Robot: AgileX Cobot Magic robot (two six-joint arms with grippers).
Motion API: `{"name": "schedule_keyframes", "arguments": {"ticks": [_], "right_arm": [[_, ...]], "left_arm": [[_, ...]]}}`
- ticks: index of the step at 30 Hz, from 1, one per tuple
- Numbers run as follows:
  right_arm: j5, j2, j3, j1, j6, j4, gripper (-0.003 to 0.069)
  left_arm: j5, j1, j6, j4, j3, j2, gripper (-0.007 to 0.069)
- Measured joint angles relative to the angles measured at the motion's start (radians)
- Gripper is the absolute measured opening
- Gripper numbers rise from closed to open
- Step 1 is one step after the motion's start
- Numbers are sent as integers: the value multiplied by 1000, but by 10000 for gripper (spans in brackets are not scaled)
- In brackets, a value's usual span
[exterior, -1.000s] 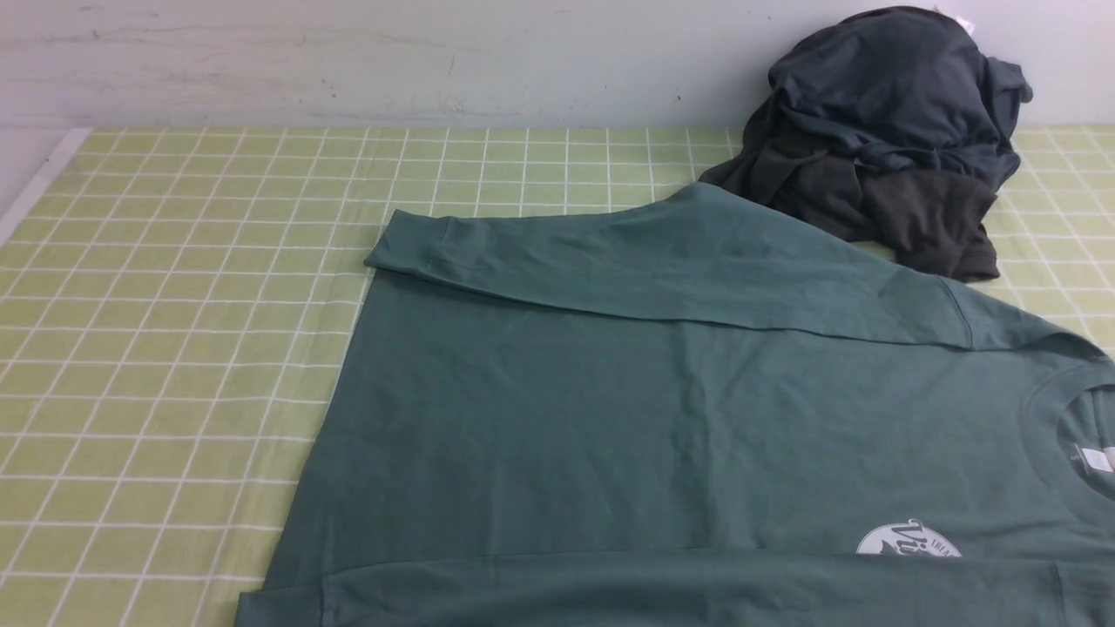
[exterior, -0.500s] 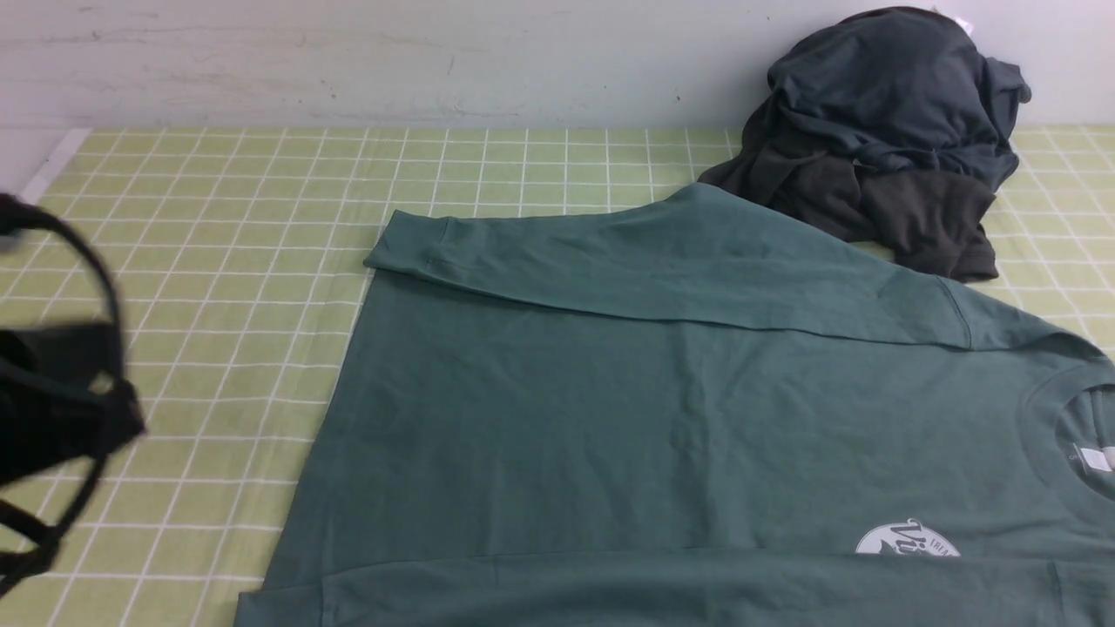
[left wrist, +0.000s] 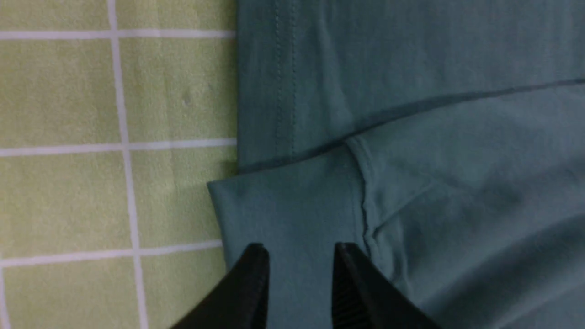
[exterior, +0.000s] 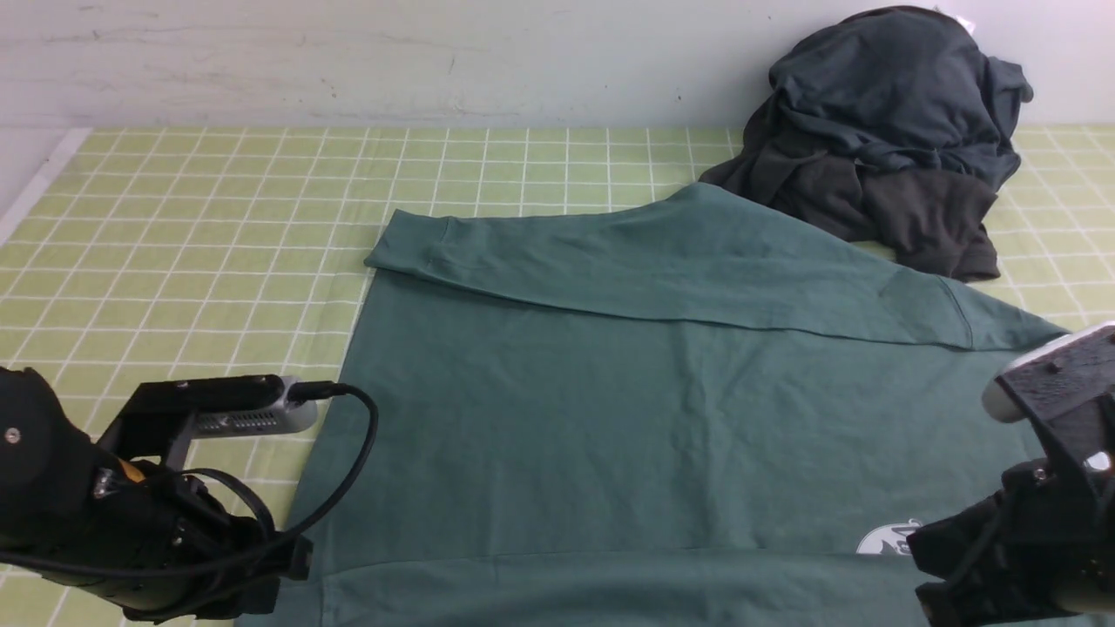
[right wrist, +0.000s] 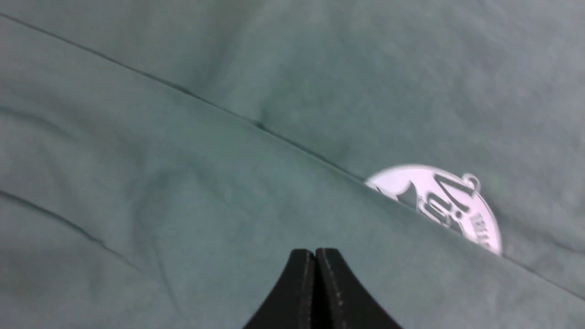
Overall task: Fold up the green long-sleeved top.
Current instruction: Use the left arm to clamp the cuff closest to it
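On the checked tablecloth (exterior: 174,261) lies the green long-sleeved top (exterior: 653,418).
Left gripper (left wrist: 299,256), parted and empty, should pinch the cuff (left wrist: 283,210) squarely; right gripper (right wrist: 315,260) is closed, empty.

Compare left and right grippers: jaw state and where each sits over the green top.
The left gripper has its jaws apart; the right gripper has them pressed together. The left gripper is over the sleeve cuff at a corner of the green top; the right gripper is over the folded sleeve beside the white logo. Neither visibly holds fabric.
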Motion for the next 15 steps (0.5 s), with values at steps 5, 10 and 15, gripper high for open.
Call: {"name": "schedule_keyframes", "arguments": {"ticks": [5,10,15], "right_arm": [[-12,1,-1,0,-26,35,-14],[-13,1,-1,0,-27,45,-14],[-13,1,-1,0,-29,54,-14]], "left_arm": [[-93,0,-23,37,0,105,337],[-114,0,-85,80,0,169,319],[-113,-1,-79,79,-12,188,140]]}}
